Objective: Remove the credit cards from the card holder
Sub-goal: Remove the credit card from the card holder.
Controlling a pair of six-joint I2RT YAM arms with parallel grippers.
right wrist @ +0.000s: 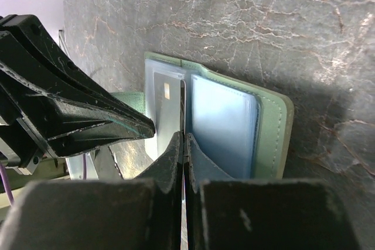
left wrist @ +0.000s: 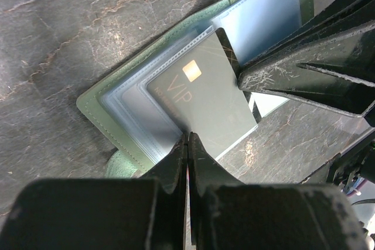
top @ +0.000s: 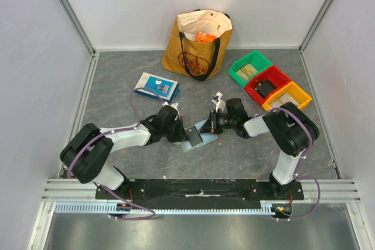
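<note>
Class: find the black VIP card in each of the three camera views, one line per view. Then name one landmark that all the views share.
Top external: the black card is a small dark patch just below the picture's centre.
Left wrist: black card at centre, partly out of a clear pocket.
Right wrist: black card left of centre, strongly foreshortened.
Shared landmark: the open pale green card holder beneath it.

left arm point(top: 126, 137), right arm point(top: 258, 126): white links, black joints | cables point(top: 133, 108): purple | end effector fingers point(left wrist: 164, 180): scuffed black
</note>
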